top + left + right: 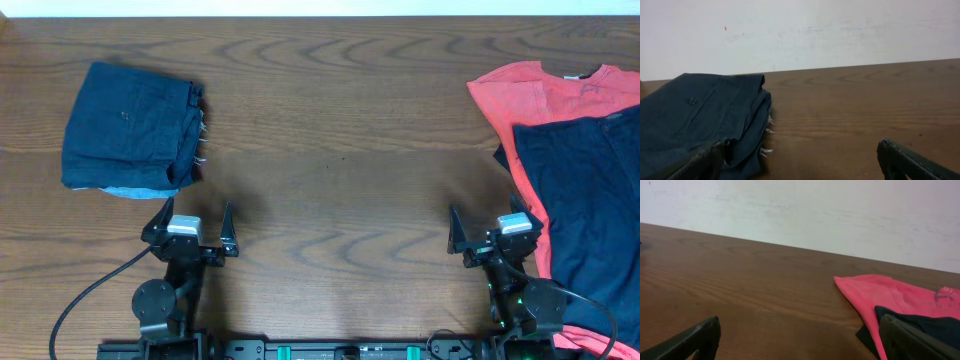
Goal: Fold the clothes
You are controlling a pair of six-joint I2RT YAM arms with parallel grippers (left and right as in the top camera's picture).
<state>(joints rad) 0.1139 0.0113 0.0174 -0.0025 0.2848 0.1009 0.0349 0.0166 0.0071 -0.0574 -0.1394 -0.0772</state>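
Observation:
A folded dark navy garment lies at the far left of the table, on top of a light blue piece; it also shows in the left wrist view. At the right, a red-orange T-shirt lies flat with a dark navy garment spread over it; both show in the right wrist view, the shirt and the navy one. My left gripper is open and empty near the front edge, below the folded garment. My right gripper is open and empty, its right finger at the navy garment's edge.
The wooden table stretches between the two piles. A white wall stands behind the table's far edge. Cables run from the arm bases at the front edge.

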